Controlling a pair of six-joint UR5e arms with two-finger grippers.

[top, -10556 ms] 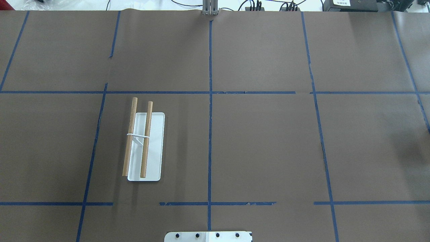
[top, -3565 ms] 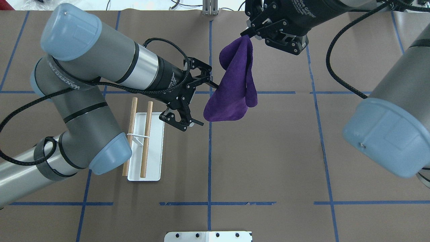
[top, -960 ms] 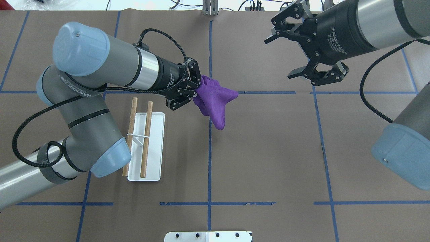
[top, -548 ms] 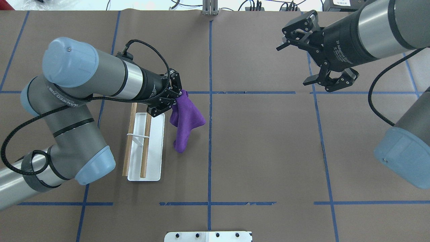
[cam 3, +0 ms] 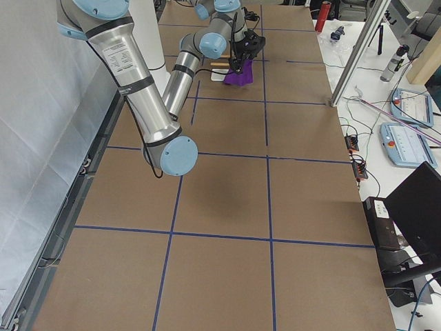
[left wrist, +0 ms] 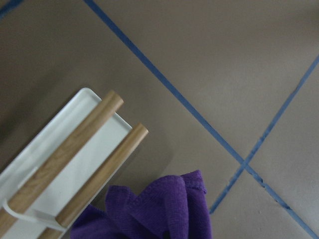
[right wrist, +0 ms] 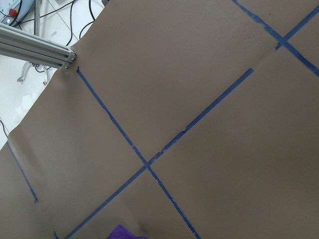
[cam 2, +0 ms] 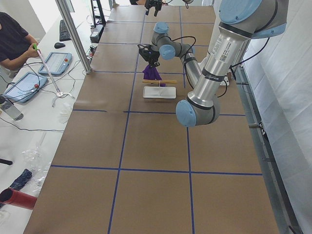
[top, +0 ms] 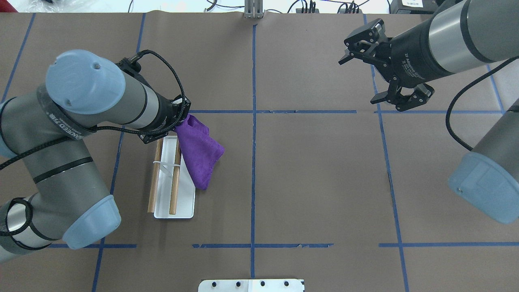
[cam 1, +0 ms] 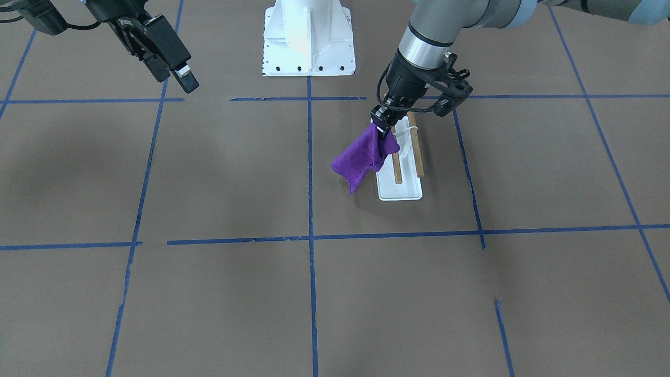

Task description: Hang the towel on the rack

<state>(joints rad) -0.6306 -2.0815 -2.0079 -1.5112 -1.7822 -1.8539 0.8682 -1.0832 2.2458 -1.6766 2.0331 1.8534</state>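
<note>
Left gripper (top: 183, 118) pressed together on the top corner of the small fuzzy purple towel (top: 200, 153), jaws mostly hidden behind wrist and cloth. It hangs above the far end of the rack (top: 185, 196): flat white rectangular base, white upright, two parallel brown wooden rods. Towel bunched at the pinch, drooping in a pointed fold along the rack's side toward the right arm, overlapping the nearer rod (top: 174, 190) and the base edge in the overhead view; cannot tell if it touches them. Right gripper (top: 357, 81) spread wide, holding nothing, well apart from the rack, above the brown paper table (top: 316, 182) with blue tape lines (top: 253, 170).
</note>
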